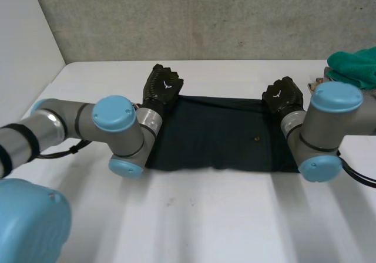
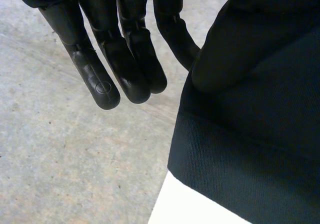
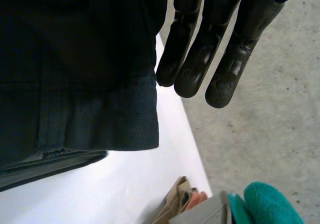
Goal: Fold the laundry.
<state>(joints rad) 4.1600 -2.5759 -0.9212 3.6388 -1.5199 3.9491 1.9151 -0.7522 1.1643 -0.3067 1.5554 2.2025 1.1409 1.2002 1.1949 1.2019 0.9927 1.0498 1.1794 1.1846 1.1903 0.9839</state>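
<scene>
Black fingers [image 2: 107, 84] on the left hand [image 2: 130, 44] hung straight and close together, with the dark cloth's edge pinched between thumb and index finger. Same deal on the right hand [image 3: 205, 59]: fingers straight, side by side, the nearest tip about touching the cloth's hemmed edge. In the head view the cloth was stretched between the two hands in the middle of the frame, above the white table [image 1: 235, 216], its long axis running left to right. The left hand held its upper left corner and the right hand its upper right corner, so neither arm was really nearer; each had its own far corner. From the fingertips the cloth spread back toward the robot, so I'd guess the coming move was pulling both far corners toward the near edge. No writing I could read, just a small white mark [image 1: 167, 86] on the back of each hand and a pale speck [image 1: 257, 138] on the cloth. A teal cloth [image 1: 355, 63] sat bunched at the upper right, well apart, with something tan [image 3: 175, 204] beside it.
</scene>
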